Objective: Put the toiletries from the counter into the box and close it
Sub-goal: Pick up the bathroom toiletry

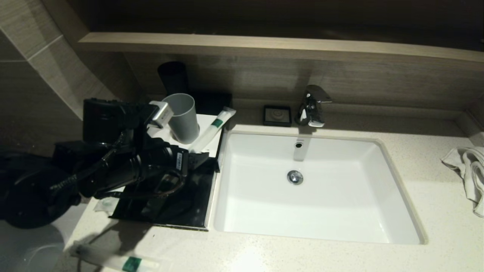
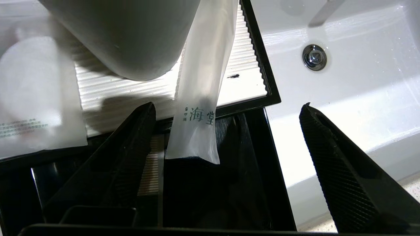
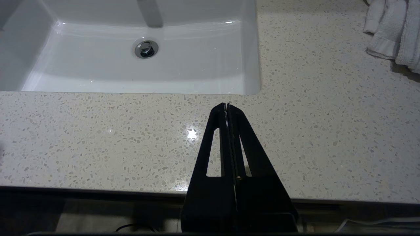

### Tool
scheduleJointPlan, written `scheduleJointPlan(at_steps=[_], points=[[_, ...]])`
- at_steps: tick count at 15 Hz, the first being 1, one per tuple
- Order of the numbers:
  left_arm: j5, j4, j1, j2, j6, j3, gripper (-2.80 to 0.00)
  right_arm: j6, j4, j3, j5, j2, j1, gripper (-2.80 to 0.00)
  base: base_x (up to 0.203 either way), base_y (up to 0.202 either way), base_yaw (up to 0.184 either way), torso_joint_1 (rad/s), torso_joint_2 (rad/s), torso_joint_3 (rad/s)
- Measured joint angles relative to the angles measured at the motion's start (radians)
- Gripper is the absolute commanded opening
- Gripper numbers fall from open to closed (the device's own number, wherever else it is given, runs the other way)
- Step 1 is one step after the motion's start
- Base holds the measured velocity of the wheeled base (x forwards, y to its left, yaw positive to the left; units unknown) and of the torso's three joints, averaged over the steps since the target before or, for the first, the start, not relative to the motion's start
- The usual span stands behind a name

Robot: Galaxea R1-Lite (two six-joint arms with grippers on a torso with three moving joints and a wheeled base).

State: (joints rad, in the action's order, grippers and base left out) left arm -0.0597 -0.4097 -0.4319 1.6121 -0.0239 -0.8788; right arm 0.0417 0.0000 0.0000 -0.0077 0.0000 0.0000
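Observation:
A black box (image 1: 211,189) stands left of the sink, with a white ribbed floor in its far part; its rim also shows in the left wrist view (image 2: 262,75). In it stand a grey cup (image 1: 183,117) (image 2: 124,36) and a long white packet (image 1: 211,130) (image 2: 200,98), which leans over the inner edge. A flat clear sachet (image 2: 36,98) lies beside the cup. My left gripper (image 1: 202,158) (image 2: 229,108) is open and empty, low over the box's dark near part, just short of the packet's end. Another long packet with a green label (image 1: 121,260) and a small round sachet (image 1: 107,204) lie on the counter. My right gripper (image 3: 226,105) is shut and empty over the counter's front edge.
The white sink (image 1: 378,181) lies right of the box, with the tap (image 1: 312,105) and a black soap dish (image 1: 277,115) behind it. A crumpled towel (image 1: 470,173) lies at the far right. A dark cup (image 1: 173,77) stands against the back wall under a wooden shelf.

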Motion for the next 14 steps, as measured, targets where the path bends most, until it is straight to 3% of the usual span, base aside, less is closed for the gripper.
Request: scheduleJointPlan(at_steps=[11, 14], points=[[0.007, -0.009, 0.001, 0.072, 0.005, -0.032, 0.00, 0.000, 0.000, 0.000, 0.000, 0.000, 0.000, -2.80, 0.000, 0.000, 0.000, 0.000, 0.00, 0.000], [0.009, -0.040, 0.001, 0.085, 0.043, -0.032, 0.00, 0.000, 0.000, 0.000, 0.000, 0.000, 0.000, -2.80, 0.000, 0.000, 0.000, 0.000, 0.00, 0.000]])
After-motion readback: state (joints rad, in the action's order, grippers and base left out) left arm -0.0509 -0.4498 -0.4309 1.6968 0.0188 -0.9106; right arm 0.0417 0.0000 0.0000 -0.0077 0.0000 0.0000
